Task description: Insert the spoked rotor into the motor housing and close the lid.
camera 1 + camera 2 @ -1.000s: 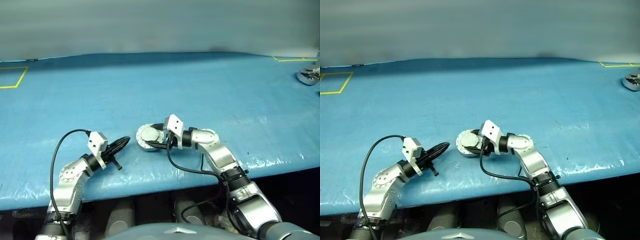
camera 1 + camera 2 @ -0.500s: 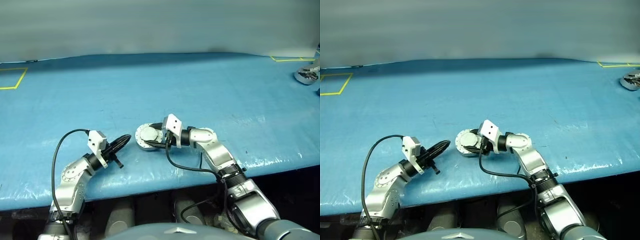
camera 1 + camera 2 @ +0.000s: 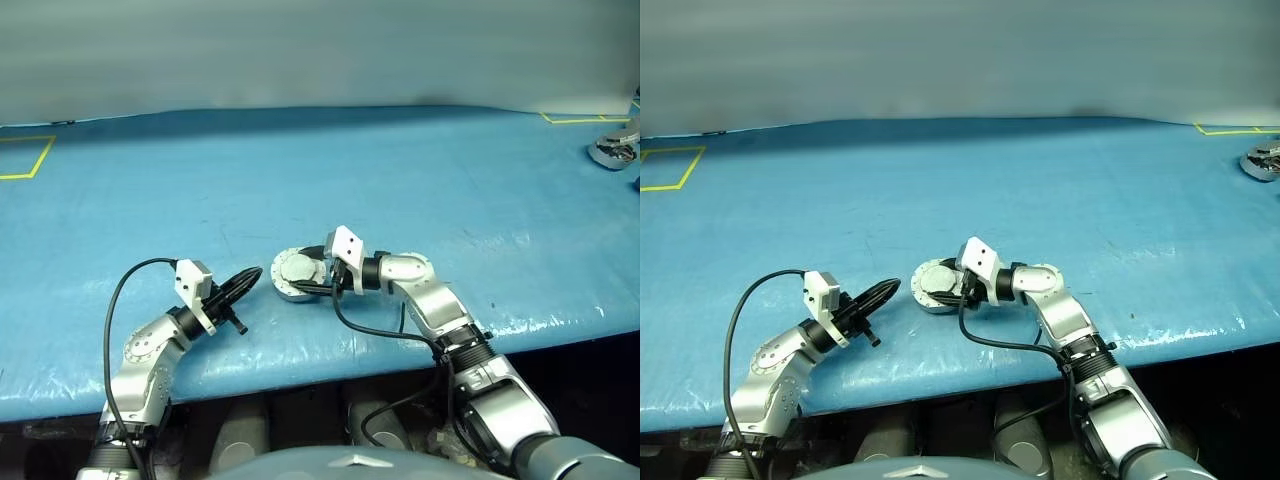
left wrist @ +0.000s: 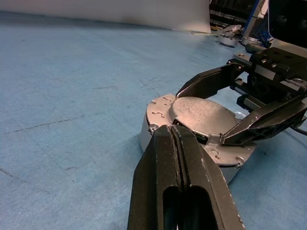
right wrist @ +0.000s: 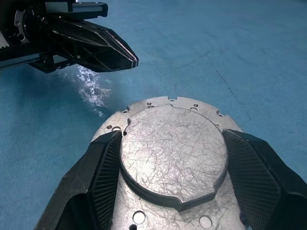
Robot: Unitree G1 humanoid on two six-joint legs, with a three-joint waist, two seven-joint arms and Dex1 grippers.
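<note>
While the blue table [image 3: 420, 170] carries the parts, the entry runs as follows.

Item 1: motor housing [image 5: 169, 191], a short round silver cup with small holes around its top flange, resting near the front edge of the table, roughly midway between the 2 arms. Its inside is covered, so no windings or rotor can be made out.

Item 2: lid [image 5: 173, 151], a flat round grey disc with a scratched plain face upward, lying on top of the housing and sitting within the flange ring.

Item 3: right end effector [image 3: 305, 278], reaching in from the right and pointing left. Its 2 black fingers [image 5: 261, 165] stand apart, 1 on each side of the lid at its rim; the wrist view shows them just beside or touching the disc's edge, and which of the 2 cannot be told.

Item 4: left end effector [image 3: 252, 277], pointing toward the housing from the left, its 2 fingers pressed together with nothing between them. Its tip hangs just beside the housing, apart from it.

Item 5: yellow tape lines [image 3: 30, 155] at the far left and far right of the table.

Item 6: a silver metal object [image 3: 610, 150] at the far right edge, too small to identify.
</note>
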